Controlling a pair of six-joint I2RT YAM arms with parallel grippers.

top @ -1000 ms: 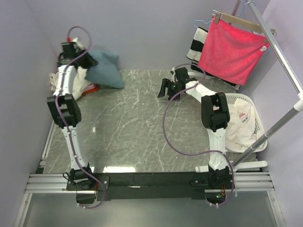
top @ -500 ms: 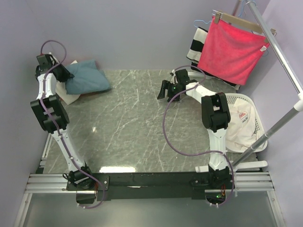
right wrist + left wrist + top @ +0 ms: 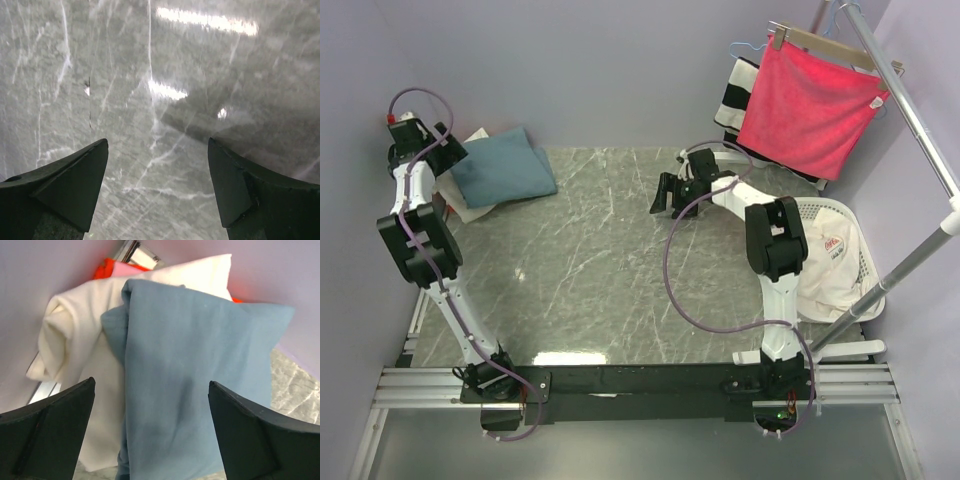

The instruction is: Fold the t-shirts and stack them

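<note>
Stacking step | left claw stood apart over blue-grey t-shirt lying on cream t-shirt, upper left | right claw apart above table | clean retreat needed: lift straight, no snagging.

Blue-grey t-shirt: folded into rough rectangle, soft creases, lying at far-left corner of surface, topmost of pile. Cream t-shirt: directly beneath, bunched edges sticking out at left and rear. Pink/red t-shirt: under both, only sliver showing by wall. White t-shirt with red print: crumpled, unfolded, in basket at right, well apart from pile.
</note>
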